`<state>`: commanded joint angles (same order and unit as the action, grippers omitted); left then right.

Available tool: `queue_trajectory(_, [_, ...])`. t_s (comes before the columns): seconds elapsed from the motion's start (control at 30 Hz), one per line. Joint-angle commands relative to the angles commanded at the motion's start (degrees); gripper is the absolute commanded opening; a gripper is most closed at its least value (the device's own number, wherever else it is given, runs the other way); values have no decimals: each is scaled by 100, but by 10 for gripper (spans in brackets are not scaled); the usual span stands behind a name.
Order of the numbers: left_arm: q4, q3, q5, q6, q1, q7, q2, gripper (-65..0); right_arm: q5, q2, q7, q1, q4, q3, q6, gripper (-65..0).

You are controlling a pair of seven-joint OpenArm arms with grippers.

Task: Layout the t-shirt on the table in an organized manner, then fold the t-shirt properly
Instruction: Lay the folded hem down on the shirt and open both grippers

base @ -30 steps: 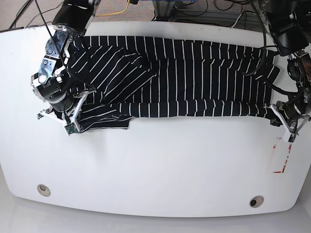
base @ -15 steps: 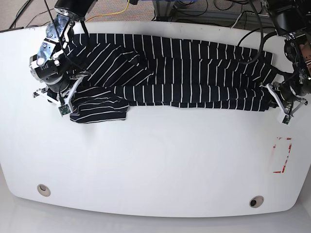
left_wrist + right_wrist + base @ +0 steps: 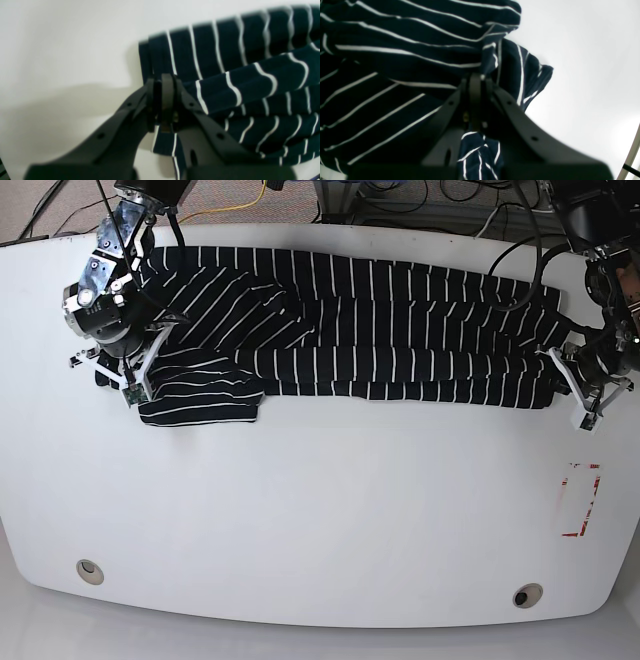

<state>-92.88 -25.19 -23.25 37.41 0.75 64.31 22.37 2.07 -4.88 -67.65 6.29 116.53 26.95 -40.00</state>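
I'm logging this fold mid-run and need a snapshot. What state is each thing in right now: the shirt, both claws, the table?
t-shirt: lying folded lengthwise in a long band across the table's far side, one sleeve sticking out, both ends pinched.
left claw: shut on the t-shirt's edge.
right claw: shut on bunched cloth at the right end.
table: near half bare, apart from a red mark.
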Motion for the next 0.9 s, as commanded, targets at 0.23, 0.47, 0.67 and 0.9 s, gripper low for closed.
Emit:
queue_trajectory(0.23, [-396, -88, 0, 0, -35, 352, 0, -649, 0, 0, 0, 149, 0, 0, 0, -650])
queue_trajectory(0.47, [-448, -88, 0, 9, -246, 387, 0, -649, 0, 0, 0, 413, -18, 9, 0, -650])
queue_trajectory(0.67, [-448, -88, 9, 9, -457, 387, 0, -649, 0, 0, 9, 554, -35, 141, 0, -650])
queue_trajectory(0.9, [-431, -88, 26, 9, -598, 387, 0, -649, -26, 0, 9, 607, -53, 246, 0, -650])
